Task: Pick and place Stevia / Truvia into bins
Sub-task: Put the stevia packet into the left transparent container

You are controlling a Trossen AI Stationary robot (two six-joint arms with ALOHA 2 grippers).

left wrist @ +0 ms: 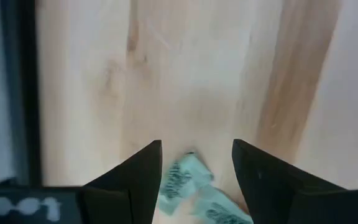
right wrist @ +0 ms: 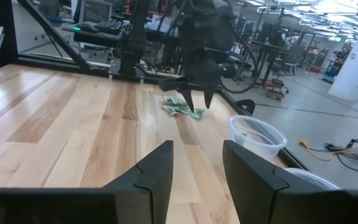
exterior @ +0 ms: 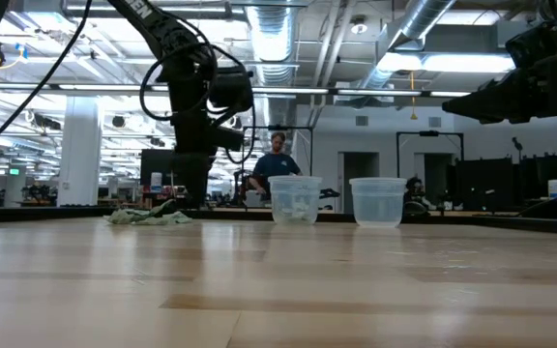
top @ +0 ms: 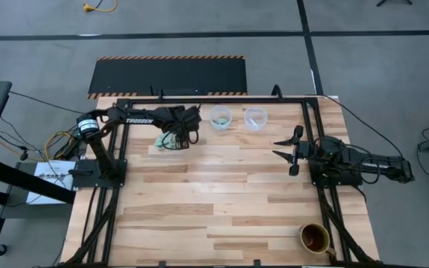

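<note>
Several pale green and white sweetener packets (top: 166, 143) lie in a small loose heap on the wooden table near its far edge; the heap also shows in the low view (exterior: 151, 217) and the right wrist view (right wrist: 180, 107). My left gripper (top: 177, 138) hangs over the heap, pointing down, open. In its wrist view the left gripper (left wrist: 196, 155) has a packet (left wrist: 182, 177) showing between the fingers, apart from them. Two clear cups (top: 220, 117) (top: 255, 117) stand upright to the heap's right. My right gripper (top: 283, 149) waits open at the table's right side, above the wood.
A brown cup (top: 315, 238) stands at the table's near right corner. The left clear cup (exterior: 294, 200) seems to hold something pale; the right one (exterior: 377, 201) looks empty. Dark frame rails (top: 313, 126) border the table. Bare wood (top: 214, 193) fills the middle and near side.
</note>
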